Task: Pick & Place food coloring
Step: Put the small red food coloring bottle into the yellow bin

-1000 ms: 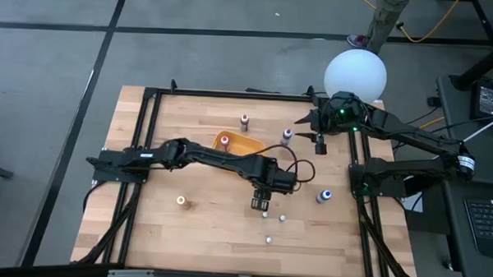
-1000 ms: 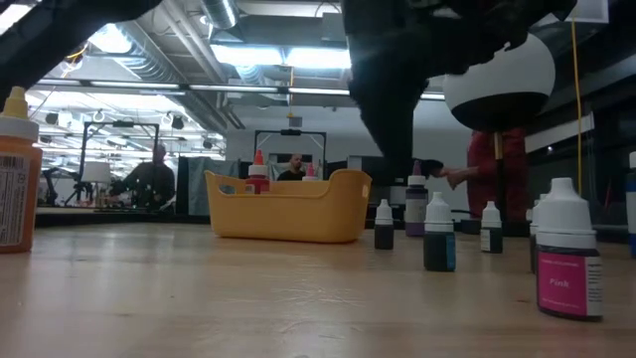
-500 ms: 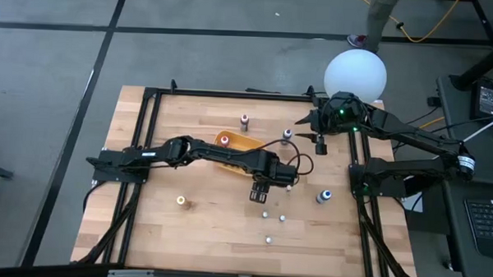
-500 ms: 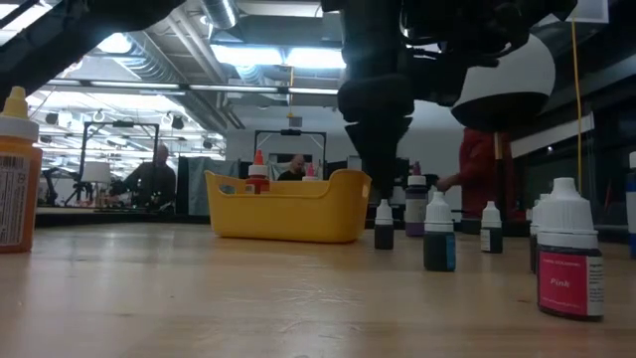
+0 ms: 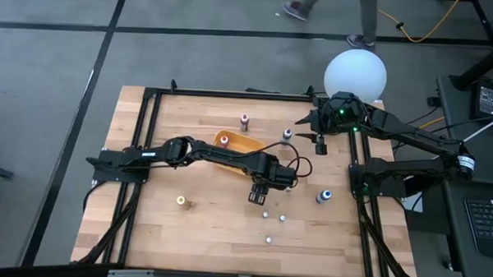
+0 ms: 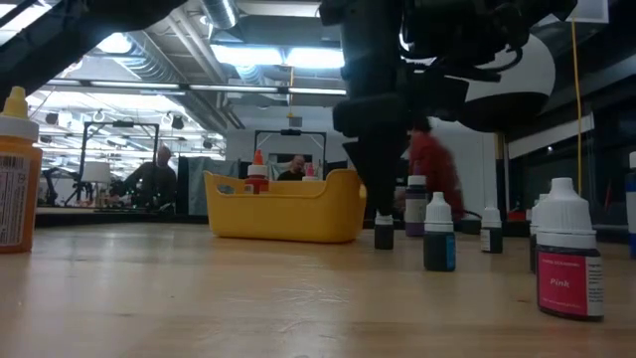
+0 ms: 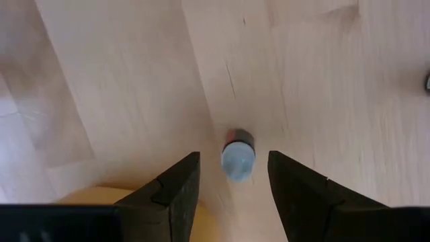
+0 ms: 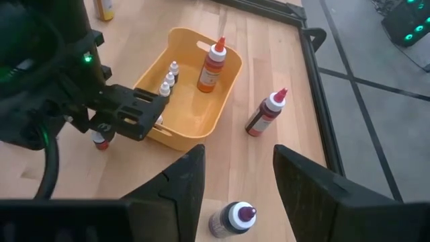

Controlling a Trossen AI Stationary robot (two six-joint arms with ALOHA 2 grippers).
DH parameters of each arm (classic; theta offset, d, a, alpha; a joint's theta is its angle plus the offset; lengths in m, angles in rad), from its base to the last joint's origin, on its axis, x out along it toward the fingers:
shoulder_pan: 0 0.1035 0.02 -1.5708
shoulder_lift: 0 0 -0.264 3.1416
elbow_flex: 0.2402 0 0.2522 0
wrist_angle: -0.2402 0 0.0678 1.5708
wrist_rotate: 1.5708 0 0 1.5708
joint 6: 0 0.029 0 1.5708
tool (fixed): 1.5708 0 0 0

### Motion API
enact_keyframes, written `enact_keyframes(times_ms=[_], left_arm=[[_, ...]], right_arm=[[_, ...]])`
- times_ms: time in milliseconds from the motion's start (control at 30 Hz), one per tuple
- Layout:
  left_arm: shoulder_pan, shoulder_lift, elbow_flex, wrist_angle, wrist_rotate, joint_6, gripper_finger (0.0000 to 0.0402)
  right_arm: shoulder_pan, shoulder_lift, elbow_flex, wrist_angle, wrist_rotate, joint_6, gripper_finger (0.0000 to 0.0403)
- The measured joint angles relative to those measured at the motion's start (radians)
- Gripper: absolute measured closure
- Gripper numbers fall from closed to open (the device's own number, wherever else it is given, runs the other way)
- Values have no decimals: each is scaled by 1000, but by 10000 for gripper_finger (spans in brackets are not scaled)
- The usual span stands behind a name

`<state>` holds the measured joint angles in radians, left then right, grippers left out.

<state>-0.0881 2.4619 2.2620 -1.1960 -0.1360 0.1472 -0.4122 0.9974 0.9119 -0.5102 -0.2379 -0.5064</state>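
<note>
- Just right of the orange tray (image 8: 195,101), on the bare tabletop (image 5: 146,184), stands the small bottle (image 7: 237,153) now being gone for; the left wrist view looks straight down on its pale cap, with a dark body and a red edge showing beneath.
- The left tool (image 7: 233,176) hangs directly above it, fingers (image 7: 180,181) spread, one on each side of the cap and clear of it. Nothing is pinched.
- In the low view the bottle (image 6: 384,231) is upright, with the tool low over its top.
- To do this step well, I would lower straight down, keeping the cap centred in the gap, since such a slim bottle would likely tip at a sideways nudge.
- Close on the body below the cap, not on the tapered tip, which could slip out.
- Lift vertically before swinging left toward the tray, whose wall is close by.
- The tray already holds an orange-topped bottle (image 8: 211,66) and a row of small white-capped ones (image 8: 168,79); set the new one in a bare part of the floor.
- Other small bottles (image 5: 266,213) stand near, well apart from this one.
- The right tool (image 8: 233,185), at the far right of the tabletop, waits with fingers spread over a purple-topped bottle (image 8: 232,219), a maroon one (image 8: 265,113) beyond.
</note>
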Motion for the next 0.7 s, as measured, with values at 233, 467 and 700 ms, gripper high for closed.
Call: enact_keyframes(times_ms=[233,467,700], left_arm=[[1,0,0,-3,0,4,243],[3,0,0,-2,0,-2,261],[3,0,-1,2,23,-3,268]], right_arm=[[0,0,0,0,0,0,226],[0,0,0,0,0,3,226],[0,0,0,0,0,3,226]])
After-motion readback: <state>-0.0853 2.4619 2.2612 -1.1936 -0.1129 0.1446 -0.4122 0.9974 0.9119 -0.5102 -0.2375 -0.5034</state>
